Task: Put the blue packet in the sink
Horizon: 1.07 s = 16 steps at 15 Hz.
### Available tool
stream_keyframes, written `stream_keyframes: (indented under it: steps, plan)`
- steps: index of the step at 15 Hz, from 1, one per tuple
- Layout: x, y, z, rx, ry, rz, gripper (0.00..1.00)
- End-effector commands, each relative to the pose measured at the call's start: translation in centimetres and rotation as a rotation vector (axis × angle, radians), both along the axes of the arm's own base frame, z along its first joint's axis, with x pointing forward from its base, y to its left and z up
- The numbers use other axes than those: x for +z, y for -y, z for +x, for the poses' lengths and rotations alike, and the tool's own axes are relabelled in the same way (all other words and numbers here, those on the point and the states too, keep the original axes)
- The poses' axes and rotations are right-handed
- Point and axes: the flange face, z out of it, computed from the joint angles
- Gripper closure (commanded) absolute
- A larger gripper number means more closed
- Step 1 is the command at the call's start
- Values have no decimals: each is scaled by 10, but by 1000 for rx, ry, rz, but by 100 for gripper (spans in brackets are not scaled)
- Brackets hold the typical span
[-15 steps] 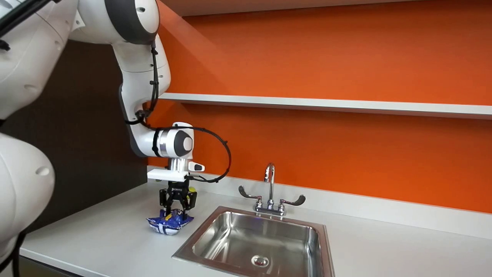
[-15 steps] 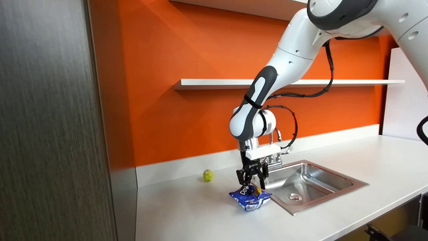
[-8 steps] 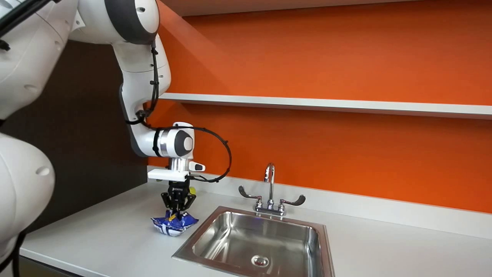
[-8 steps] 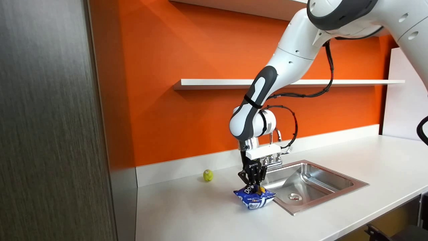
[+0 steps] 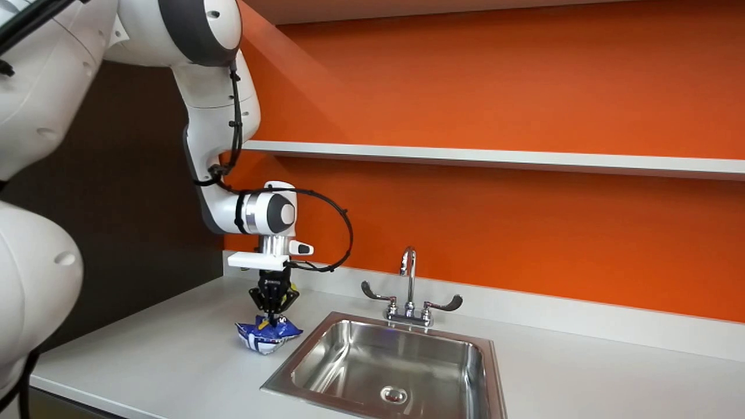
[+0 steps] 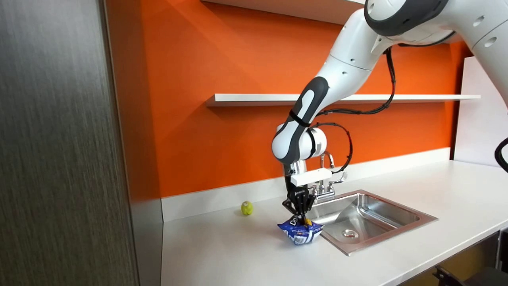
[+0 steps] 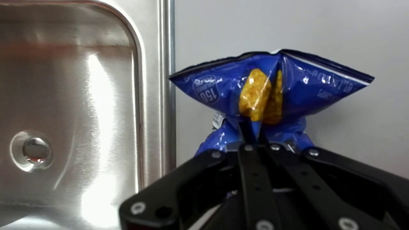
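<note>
My gripper is shut on the upper side of the blue packet, pinching its foil into a fold between the fingertips. The packet's two corners spread out to either side in the wrist view. In both exterior views the blue packet hangs beneath the gripper, low over the counter; whether its underside touches the surface I cannot tell. Just beside it lies the steel sink, whose rim runs close along the packet's left corner in the wrist view. The basin holds nothing that I can see.
A chrome faucet with two handles stands behind the sink. The yellow-green ball rests on the counter near the back wall. Above runs a white shelf, and a dark panel closes off one side.
The jaws have come together and gathered the packet's foil. The packet has shifted a little toward the sink. Gripper and wrist have risen slightly over the last half second.
</note>
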Motion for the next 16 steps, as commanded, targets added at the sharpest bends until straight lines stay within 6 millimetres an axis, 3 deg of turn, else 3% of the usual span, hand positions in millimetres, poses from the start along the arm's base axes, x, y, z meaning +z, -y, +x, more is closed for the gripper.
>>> stream_keyframes:
  steps: [1, 9, 12, 16]
  plan:
    - [27, 1, 9, -15, 35, -26, 100]
    - [73, 21, 21, -51, 105, -41, 100]
    - [78, 44, 23, -83, 116, -55, 100]
    - [78, 91, 23, -153, 120, -84, 100]
